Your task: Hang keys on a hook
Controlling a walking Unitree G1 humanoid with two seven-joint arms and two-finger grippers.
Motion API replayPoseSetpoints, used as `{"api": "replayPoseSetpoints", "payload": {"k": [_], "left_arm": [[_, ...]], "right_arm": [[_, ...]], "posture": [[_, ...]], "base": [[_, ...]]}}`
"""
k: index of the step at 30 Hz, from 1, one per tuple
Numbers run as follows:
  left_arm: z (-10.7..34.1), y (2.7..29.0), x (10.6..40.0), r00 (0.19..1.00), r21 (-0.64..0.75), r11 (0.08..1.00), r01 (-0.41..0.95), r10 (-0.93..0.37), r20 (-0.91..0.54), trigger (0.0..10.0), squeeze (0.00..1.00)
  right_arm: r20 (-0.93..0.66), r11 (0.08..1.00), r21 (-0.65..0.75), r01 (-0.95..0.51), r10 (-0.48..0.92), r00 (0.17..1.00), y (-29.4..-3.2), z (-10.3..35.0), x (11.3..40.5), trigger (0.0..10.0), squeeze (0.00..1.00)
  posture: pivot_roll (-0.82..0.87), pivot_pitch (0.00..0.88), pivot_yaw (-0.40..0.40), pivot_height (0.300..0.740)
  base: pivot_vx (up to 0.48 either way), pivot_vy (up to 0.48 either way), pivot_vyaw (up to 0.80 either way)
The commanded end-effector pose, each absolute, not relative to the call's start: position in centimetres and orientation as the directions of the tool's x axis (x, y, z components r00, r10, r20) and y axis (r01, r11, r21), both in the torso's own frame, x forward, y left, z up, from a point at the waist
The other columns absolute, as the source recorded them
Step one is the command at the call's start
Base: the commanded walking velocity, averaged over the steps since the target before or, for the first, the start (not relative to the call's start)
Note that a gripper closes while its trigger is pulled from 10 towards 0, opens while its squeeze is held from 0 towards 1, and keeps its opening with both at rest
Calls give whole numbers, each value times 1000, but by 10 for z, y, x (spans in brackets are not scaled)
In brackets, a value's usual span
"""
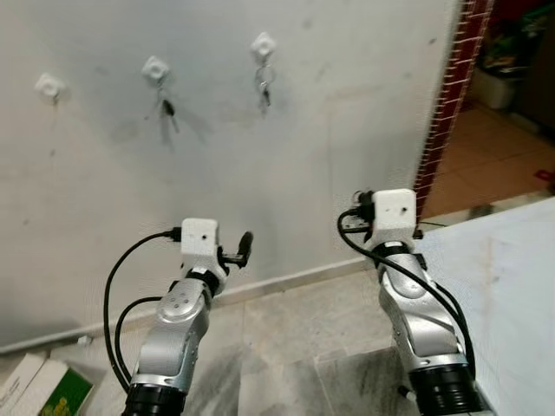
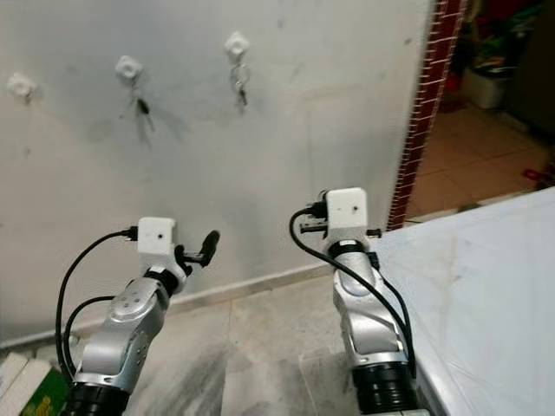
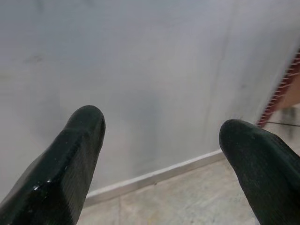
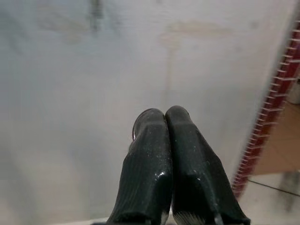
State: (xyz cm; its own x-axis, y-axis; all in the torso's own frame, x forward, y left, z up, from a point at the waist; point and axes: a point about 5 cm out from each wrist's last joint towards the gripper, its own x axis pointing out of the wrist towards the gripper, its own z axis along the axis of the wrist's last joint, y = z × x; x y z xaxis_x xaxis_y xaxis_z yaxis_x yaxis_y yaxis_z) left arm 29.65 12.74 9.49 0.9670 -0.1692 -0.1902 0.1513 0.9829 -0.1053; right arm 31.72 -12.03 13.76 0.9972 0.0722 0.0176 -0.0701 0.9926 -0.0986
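1. Both silver arms fill lower frame; left gripper (image 3: 159,154) spread wide, empty; right gripper (image 4: 164,140) pinched closed, a key ring held between the tips.
2. Keys (image 1: 264,91) hang on upper-centre hook (image 1: 263,45); second set (image 1: 166,111) on hook (image 1: 155,68) left of it.
3. Spare hook (image 1: 48,85) upper left.
4. Likely light, rigid, jingly; pinch by ring.
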Motion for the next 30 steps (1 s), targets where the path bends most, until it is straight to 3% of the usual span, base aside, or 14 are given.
{"api": "replayPoseSetpoints", "payload": {"k": [1, 13, 30], "left_arm": [[96, 127, 298, 965, -120, 981, 152, -174, -197, 10000, 0], [94, 125, 297, 964, -106, 983, 150, -170, -205, 10000, 0], [94, 123, 298, 962, -96, 984, 149, -166, -216, 10000, 0]], "right_arm": [[31, 991, -107, -74, 78, 997, -121, 141, 318, 10000, 0], [26, 991, -108, -75, 78, 997, -122, 141, 317, 10000, 0], [28, 991, -111, -69, 73, 997, -124, 143, 319, 10000, 0]], "posture": [[-37, 0, 90, 740], [-40, 0, 87, 740], [-43, 0, 92, 740]], "base": [[0, 0, 0], [0, 282, 0], [0, 441, 0]]}}
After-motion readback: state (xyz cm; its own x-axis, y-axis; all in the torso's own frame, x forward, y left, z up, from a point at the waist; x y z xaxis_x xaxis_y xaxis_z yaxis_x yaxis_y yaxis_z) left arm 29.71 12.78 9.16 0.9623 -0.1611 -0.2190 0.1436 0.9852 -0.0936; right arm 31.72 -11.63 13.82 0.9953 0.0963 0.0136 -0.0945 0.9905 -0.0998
